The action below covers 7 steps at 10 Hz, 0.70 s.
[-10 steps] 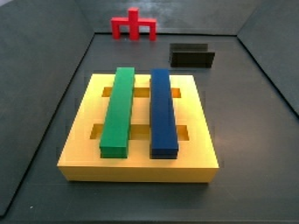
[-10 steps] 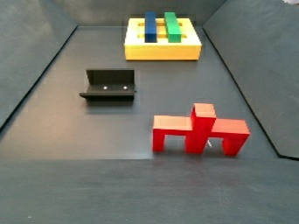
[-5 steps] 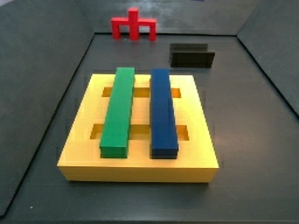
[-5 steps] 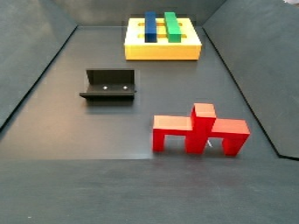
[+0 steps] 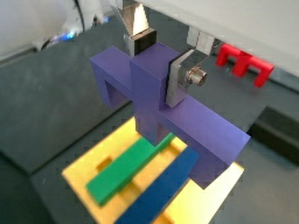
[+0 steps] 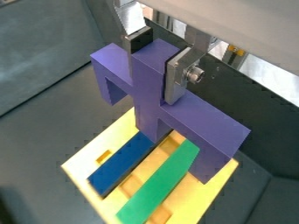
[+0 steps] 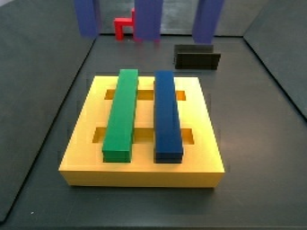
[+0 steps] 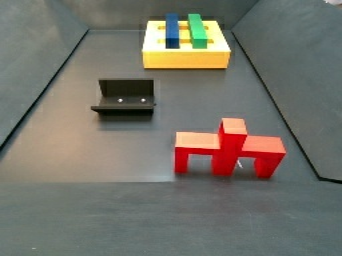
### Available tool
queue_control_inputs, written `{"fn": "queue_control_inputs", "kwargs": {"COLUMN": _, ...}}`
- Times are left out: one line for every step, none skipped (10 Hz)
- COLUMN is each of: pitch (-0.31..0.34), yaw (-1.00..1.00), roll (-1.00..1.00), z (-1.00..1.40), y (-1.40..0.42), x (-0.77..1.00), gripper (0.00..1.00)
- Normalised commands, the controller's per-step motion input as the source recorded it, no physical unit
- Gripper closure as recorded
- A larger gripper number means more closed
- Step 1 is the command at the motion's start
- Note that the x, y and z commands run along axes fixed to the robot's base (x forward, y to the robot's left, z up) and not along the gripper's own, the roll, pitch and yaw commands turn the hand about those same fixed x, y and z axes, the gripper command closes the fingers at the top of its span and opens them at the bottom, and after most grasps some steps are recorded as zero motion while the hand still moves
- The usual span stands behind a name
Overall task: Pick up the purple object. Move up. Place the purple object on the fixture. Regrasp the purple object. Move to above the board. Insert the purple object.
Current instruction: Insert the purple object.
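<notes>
Fingers (image 6: 177, 74) clamped on one purple object (image 6: 163, 114) above board (image 6: 96, 157); two bars seated: green (image 6: 162, 182), blue (image 6: 121, 163).

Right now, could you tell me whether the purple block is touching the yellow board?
Apart. In a side view, the purple block hangs at the frame's top, legs down, well clear of the yellow board. Both wrist views show the gripper clamping its central stub above the board.

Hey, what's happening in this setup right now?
The robot's gripper is shut on the purple object, holding it by its central stub in the air above the yellow board. Its legs show at the top of a side view. A green bar and a blue bar already sit in the board. The fixture is empty, and a red piece stands on the floor.
</notes>
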Motion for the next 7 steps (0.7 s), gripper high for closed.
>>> {"fn": "queue_control_inputs", "kwargs": {"pitch": -0.101, "yaw": 0.06, "roll": 0.0, "z": -1.0, "y": -0.49, "x": 0.41, "gripper": 1.0}}
{"fn": "queue_control_inputs", "kwargs": {"pitch": -0.036, "yaw": 0.0, "roll": 0.0, "z": -0.99, "y": -0.28, "x": 0.51, "gripper": 1.0}}
{"fn": "queue_control_inputs", "kwargs": {"pitch": 0.0, "yaw": 0.0, "roll": 0.0, "z": -0.85, "y": -0.2, "x": 0.41, "gripper": 1.0}}
{"fn": "queue_control_inputs", "kwargs": {"pitch": 0.0, "yaw": 0.0, "roll": 0.0, "z": -0.77, "y": -0.13, "x": 0.31, "gripper": 1.0}}
{"fn": "queue_control_inputs", "kwargs": {"pitch": 0.017, "yaw": 0.07, "roll": 0.04, "z": -0.22, "y": 0.0, "x": 0.0, "gripper": 1.0}}
{"fn": "queue_control_inputs", "kwargs": {"pitch": 0.0, "yaw": 0.0, "roll": 0.0, "z": -0.05, "y": 0.0, "x": 0.0, "gripper": 1.0}}
{"fn": "queue_control_inputs", "kwargs": {"pitch": -0.037, "yaw": 0.0, "roll": -0.02, "z": -0.15, "y": 0.0, "x": 0.0, "gripper": 1.0}}
